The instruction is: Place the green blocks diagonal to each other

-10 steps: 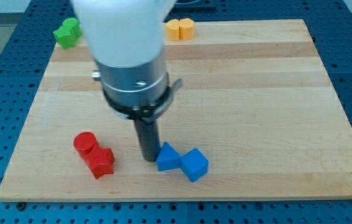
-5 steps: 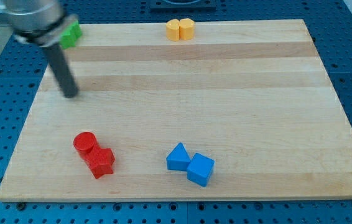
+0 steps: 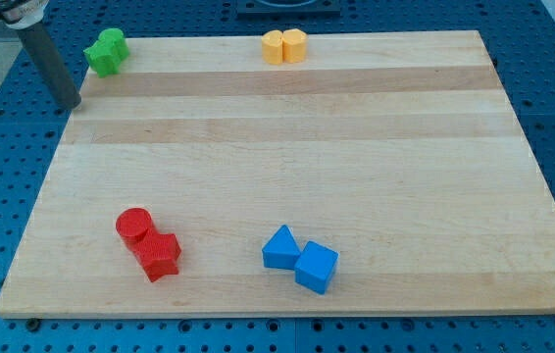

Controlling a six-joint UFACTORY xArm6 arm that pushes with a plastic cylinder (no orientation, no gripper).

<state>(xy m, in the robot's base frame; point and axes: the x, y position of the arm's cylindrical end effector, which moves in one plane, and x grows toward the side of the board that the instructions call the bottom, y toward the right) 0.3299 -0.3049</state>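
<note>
The green blocks (image 3: 106, 51) sit pressed together at the board's top left corner; they read as one lumpy green mass, so their separate shapes are hard to tell. My tip (image 3: 70, 103) rests at the board's left edge, below and to the left of the green blocks, a short gap away and not touching them. The dark rod rises from it toward the view's top left.
Two orange blocks (image 3: 284, 46) touch at the top edge near the middle. A red cylinder (image 3: 133, 226) and a red block (image 3: 160, 256) touch at the lower left. Two blue blocks (image 3: 300, 259) touch at the bottom centre. The wooden board (image 3: 356, 147) lies on a blue perforated table.
My tip has moved from beside the blue blocks at the bottom centre up and left to the board's left edge near the green blocks. The blue blocks shifted slightly right early on.
</note>
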